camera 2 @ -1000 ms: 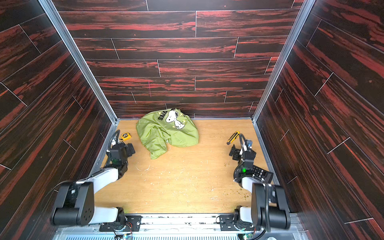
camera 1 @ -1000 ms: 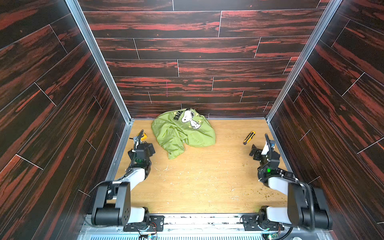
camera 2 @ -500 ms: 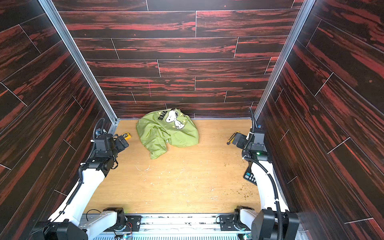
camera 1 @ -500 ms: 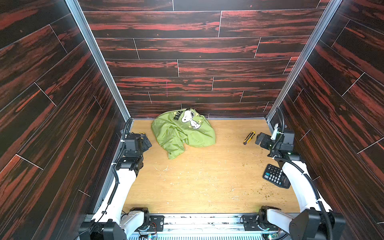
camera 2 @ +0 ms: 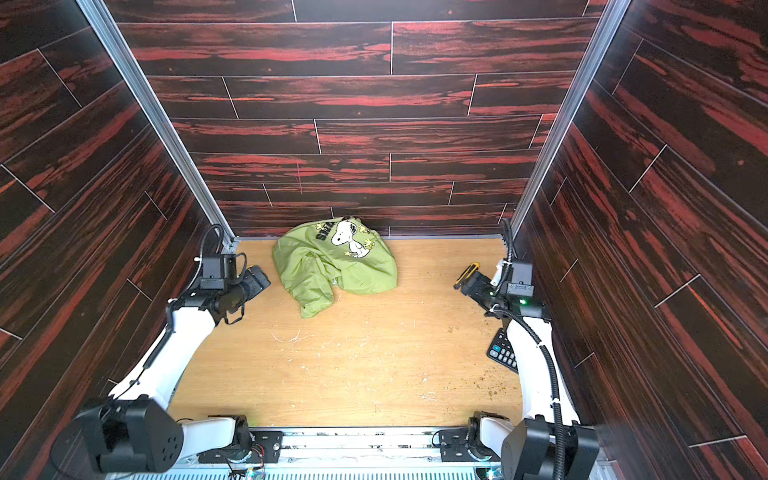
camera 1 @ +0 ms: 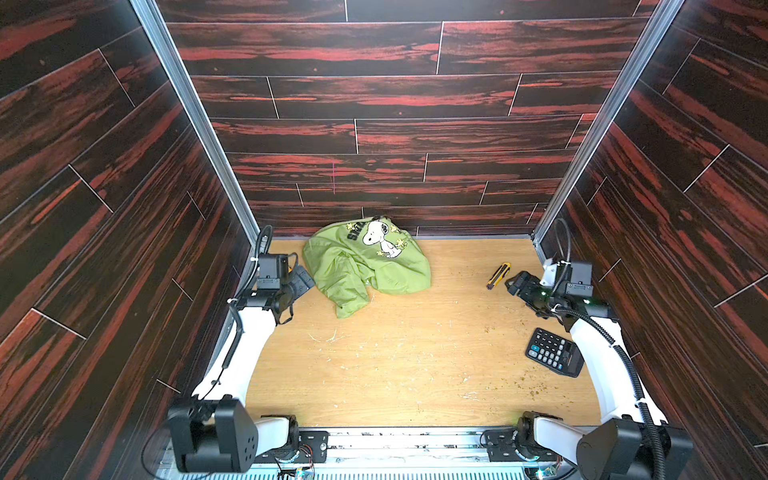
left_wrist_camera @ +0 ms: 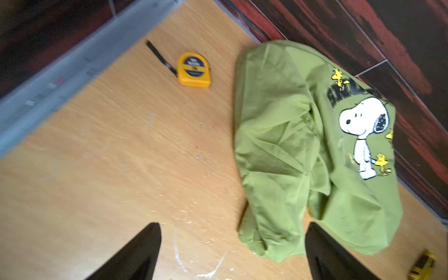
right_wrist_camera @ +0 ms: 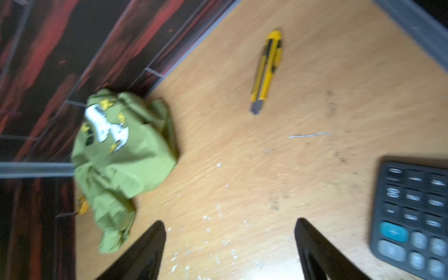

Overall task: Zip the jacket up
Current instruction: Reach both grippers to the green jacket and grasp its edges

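**Left claw** (left_wrist_camera: 233, 225): two black tapered fingers, spread apart, nothing between them. It is raised over the counter (camera 1: 415, 353) close to the jacket's left edge, with no contact to be seen.

**Right claw** (right_wrist_camera: 230, 220): same build, fingers likewise apart and empty. It is well apart from the jacket, near the right wall.

**Jacket** (camera 1: 365, 270): thin lime-green cloth, matte and finely creased. It lies bunched in a rounded heap at the back of the counter against the rear wall, with one loose lobe trailing forward. The printed side faces up: a white cartoon beagle, small yellow birds and dark lettering. No zipper, teeth or slider shows in any view.

**Utility knife** (camera 1: 498, 275): slim yellow-and-black plastic body with a grey blade tip, flat on the counter just beyond the right claw.

**Calculator** (camera 1: 555, 353): dark, flat and rectangular with grey keys and one blue, partly under the right arm.

**Tape measure** (left_wrist_camera: 194, 70): squat yellow case with a dark label and a black strap, lying by the left wall.

**Counter**: pale wood grain, scuffed, strewn with crumbs.

**Task status**: judged not yet begun. Still to do are spreading the heap, turning the front up, finding both zipper halves, joining them and drawing the slider.
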Motion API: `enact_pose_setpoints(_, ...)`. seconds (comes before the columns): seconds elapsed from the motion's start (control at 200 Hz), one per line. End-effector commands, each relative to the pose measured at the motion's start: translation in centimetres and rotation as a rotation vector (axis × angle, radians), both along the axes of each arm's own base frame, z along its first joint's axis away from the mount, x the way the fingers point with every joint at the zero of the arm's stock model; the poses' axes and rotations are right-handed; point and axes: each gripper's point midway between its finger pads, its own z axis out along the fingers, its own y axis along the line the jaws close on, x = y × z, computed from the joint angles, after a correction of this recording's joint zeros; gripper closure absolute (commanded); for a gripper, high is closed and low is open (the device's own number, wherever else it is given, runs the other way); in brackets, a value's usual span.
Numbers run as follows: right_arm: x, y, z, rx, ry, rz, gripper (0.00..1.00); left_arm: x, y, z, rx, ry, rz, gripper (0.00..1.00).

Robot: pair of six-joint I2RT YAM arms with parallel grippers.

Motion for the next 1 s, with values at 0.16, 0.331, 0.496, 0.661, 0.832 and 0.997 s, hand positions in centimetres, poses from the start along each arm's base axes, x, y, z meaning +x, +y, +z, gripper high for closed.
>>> enact_pose_setpoints(0.16, 0.1, 6.2, 0.6, -0.011, 0.028, 0.177, 0.12, 4.0, -2.8, -8.7, -0.122, 0.246, -0.076, 0.1)
enact_pose_setpoints(0.331, -0.1, 7.6, -0.3, -0.025, 0.051, 0.207, 0.12, 5.3, -5.6, -13.9, -0.112, 0.354, -0.143, 0.11)
enact_pose_setpoints(0.496, 0.2, 8.3, -1.4, -0.024, 0.079, 0.226, 0.15, 6.3, -8.3, -16.2, -0.151, 0.381, -0.184, 0.37)
enact_pose_setpoints(0.661, 0.9, 9.7, -1.1, -0.011, 0.078, 0.27, 0.38, 6.4, -9.7, -14.3, -0.19, 0.353, -0.207, 0.89)
enact_pose_setpoints(0.832, 1.4, 12.0, -0.6, -0.012, 0.073, 0.336, 0.4, 5.1, -12.3, -6.8, -0.15, 0.237, -0.322, 1.0)
enact_pose_setpoints(0.997, 1.7, 14.0, -0.9, 0.004, 0.088, 0.375, 0.24, 2.7, -17.8, 1.4, -0.149, 0.076, -0.51, 1.0)
